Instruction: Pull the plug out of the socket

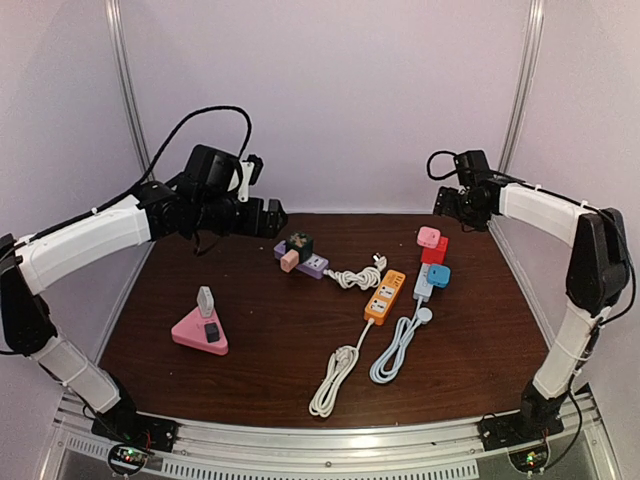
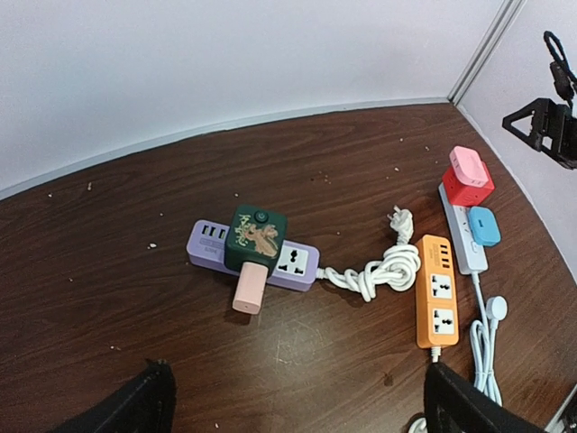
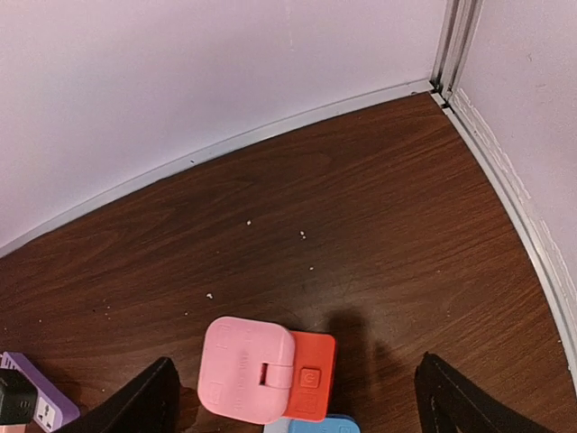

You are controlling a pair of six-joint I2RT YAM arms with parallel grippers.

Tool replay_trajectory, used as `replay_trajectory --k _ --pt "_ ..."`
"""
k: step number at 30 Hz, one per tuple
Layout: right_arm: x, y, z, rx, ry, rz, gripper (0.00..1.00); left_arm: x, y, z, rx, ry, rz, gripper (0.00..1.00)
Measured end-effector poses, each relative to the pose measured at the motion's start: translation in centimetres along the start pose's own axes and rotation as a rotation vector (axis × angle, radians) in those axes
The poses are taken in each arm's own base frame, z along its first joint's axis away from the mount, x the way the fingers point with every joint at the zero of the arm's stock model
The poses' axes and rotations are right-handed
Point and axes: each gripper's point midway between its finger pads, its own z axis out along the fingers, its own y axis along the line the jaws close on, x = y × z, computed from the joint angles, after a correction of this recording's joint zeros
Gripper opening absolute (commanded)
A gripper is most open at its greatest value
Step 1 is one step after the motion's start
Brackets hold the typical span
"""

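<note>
Purple strip (image 1: 315,265), upper middle of the top view, had the green plug (image 1: 299,243) seated in it on the desk (image 1: 260,345), so the pull was not yet done. The left gripper (image 1: 272,218) and right gripper (image 1: 445,205) hovered wide open, both empty.

Triangular socket (image 1: 200,333) sits front-left on the bench (image 1: 270,375); plug-topped strip (image 1: 301,258) centre-back; middle strip (image 1: 385,296) to its right, far strip (image 1: 423,290) rightmost.
</note>
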Motion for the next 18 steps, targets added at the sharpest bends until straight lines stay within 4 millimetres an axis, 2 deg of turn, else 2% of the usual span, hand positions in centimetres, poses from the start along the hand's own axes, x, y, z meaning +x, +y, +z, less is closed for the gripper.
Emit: replay_trajectory --k 3,6,12,18 --pt "0.5 -2.8 1.7 -0.009 0.041 0.083 0.75 0.5 -0.2 0.4 0.014 0.019 0.001 0.98" --pt "1.3 -4.3 2.8 -0.037 0.081 0.152 0.65 0.9 -0.5 0.8 0.025 0.036 0.002 0.98" --pt "2.5 -4.1 4.2 -0.14 0.129 0.229 0.62 1.6 -1.0 1.8 0.049 0.068 -0.011 0.97" --pt "4.5 -3.7 7.3 -0.197 0.202 0.267 0.62 2.2 -1.5 2.4 0.073 0.094 -0.031 0.97"
